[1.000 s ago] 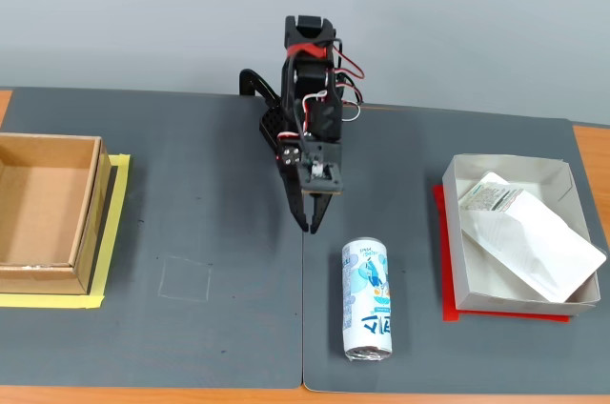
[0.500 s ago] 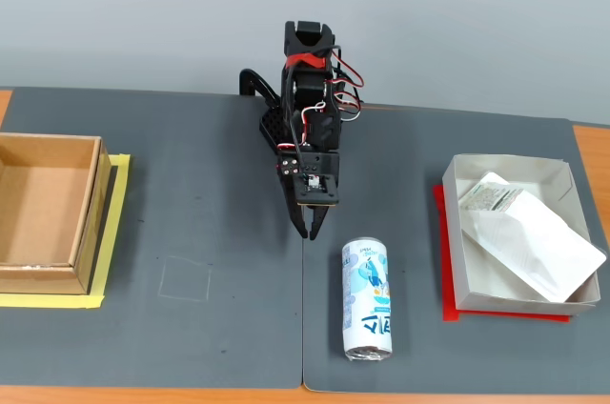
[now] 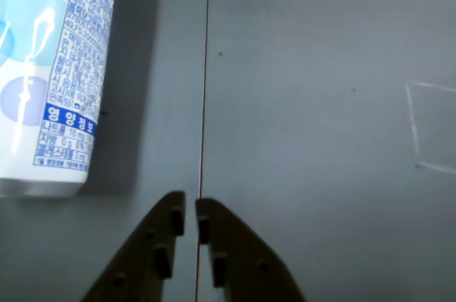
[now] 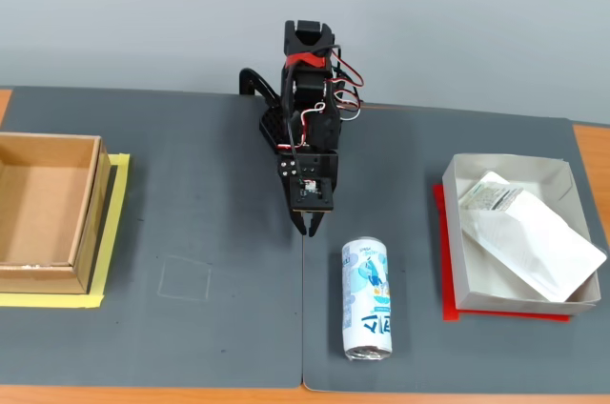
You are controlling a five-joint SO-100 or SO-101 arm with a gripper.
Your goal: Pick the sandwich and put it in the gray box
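Note:
In the fixed view the sandwich [image 4: 530,232], a flat white wedge packet with a printed label at its far end, lies inside the gray box [image 4: 462,271] at the right, its near corner resting on the box's right wall. The box sits on a red sheet. My gripper [image 4: 305,228] points down over the middle of the dark mat, well left of the box, shut and holding nothing. In the wrist view the gripper [image 3: 189,211] has its fingertips nearly touching above the mat seam. The sandwich and the box are out of the wrist view.
A blue-and-white drink can [image 4: 367,299] lies on its side just right of and in front of the gripper; the can [image 3: 50,74] fills the upper left of the wrist view. A brown cardboard box [image 4: 43,213] stands on yellow paper at the left edge. A faint chalk square [image 4: 186,278] marks the mat.
The arm has come down toward the table and the gripper tips have moved slightly down the fixed view. The sandwich, box and can have not moved.

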